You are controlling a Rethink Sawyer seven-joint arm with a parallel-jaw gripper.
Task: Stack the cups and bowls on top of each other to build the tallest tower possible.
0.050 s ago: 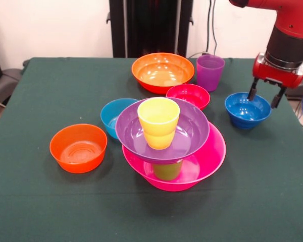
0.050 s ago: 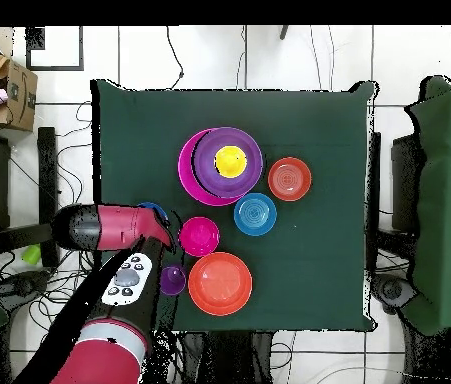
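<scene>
Bowls and cups sat spread over the green-covered bench [image 1: 35, 201] in the front view. Near the middle rose the tower [image 1: 169, 146]: the big pink bowl [image 1: 209, 156] on the cloth, the lime green cup [image 1: 167, 170] standing inside it, the big purple bowl [image 1: 192, 132] resting on that cup, and the yellow cup [image 1: 158, 122] upright in the purple bowl. Just behind the tower's left side, the light blue bowl [image 1: 111, 115] was partly hidden by the purple rim. The small orange bowl [image 1: 78, 147] stood alone further left. Toward the back were the big orange bowl [image 1: 162, 72], the purple cup [image 1: 210, 72] beside it and the red bowl [image 1: 188, 95] in front of them. At the right, the dark blue bowl [image 1: 247, 110] lay under the claw [image 1: 265, 96], whose two dark fingers were spread apart, holding nothing, one above the bowl's rim and the other just past it.

From overhead, the tower [image 2: 219, 165] showed as pink rim, purple bowl and yellow centre. The small orange bowl [image 2: 289, 179] was just right of it and the light blue bowl [image 2: 255, 214] below. The red bowl [image 2: 199, 236], which looked pink here, the big orange bowl [image 2: 219, 283] and the purple cup [image 2: 173, 280] lay nearer the base. The red arm [image 2: 104, 225] covered most of the dark blue bowl [image 2: 152, 208]; the claw itself could not be made out.
</scene>
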